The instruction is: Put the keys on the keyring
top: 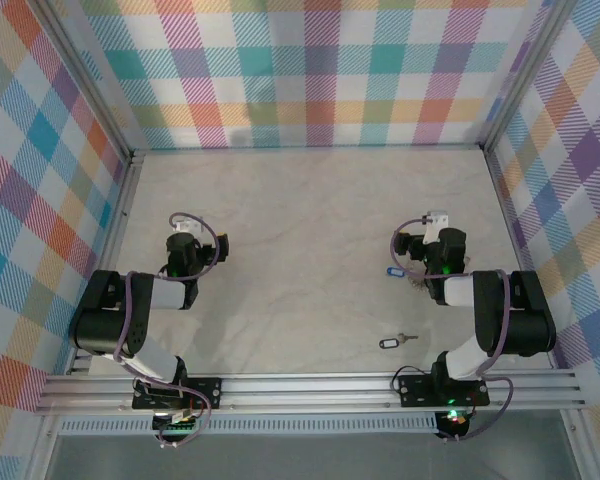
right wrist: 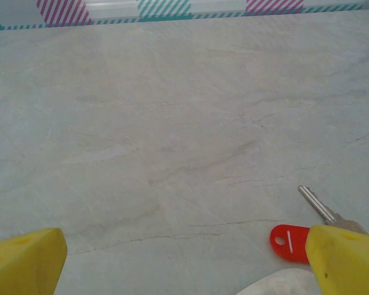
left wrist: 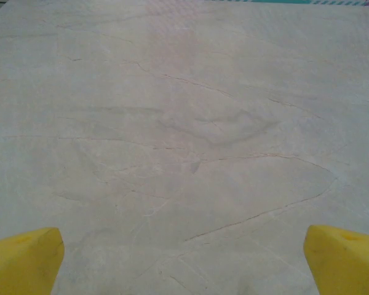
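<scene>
1. Top external view: two black arms stand over a pale marbled surface (top: 310, 200) enclosed by pastel checked wall panels (top: 320, 70).
2. A small silver key with a blue oblong tag (top: 393, 270) lies flat at about 8 o'clock from the right arm's wrist, just beside it.
3. A second small silver key with a dark oblong tag (top: 388, 343) lies at 6 o'clock from the blue-tagged one, well apart from it and near the aluminium front rail (top: 310, 385). Its blade points toward 3 o'clock.
4. Left wrist view: the left gripper (left wrist: 184, 264) has its jaws wide apart, with yellow tips at 7 and 5 o'clock. Bare surface lies between them and nothing is held.
5. Right wrist view: the right gripper (right wrist: 184, 264) also has its jaws spread wide, with nothing between them.
6. A silver key with a red oblong tag (right wrist: 288, 241) lies flat at 4 o'clock, its tag partly behind the right-hand yellow tip. Its blade points toward 11 o'clock.
7. A pale grey shape (right wrist: 277, 284) at the bottom edge, around 5 o'clock, is too cropped to identify.
</scene>
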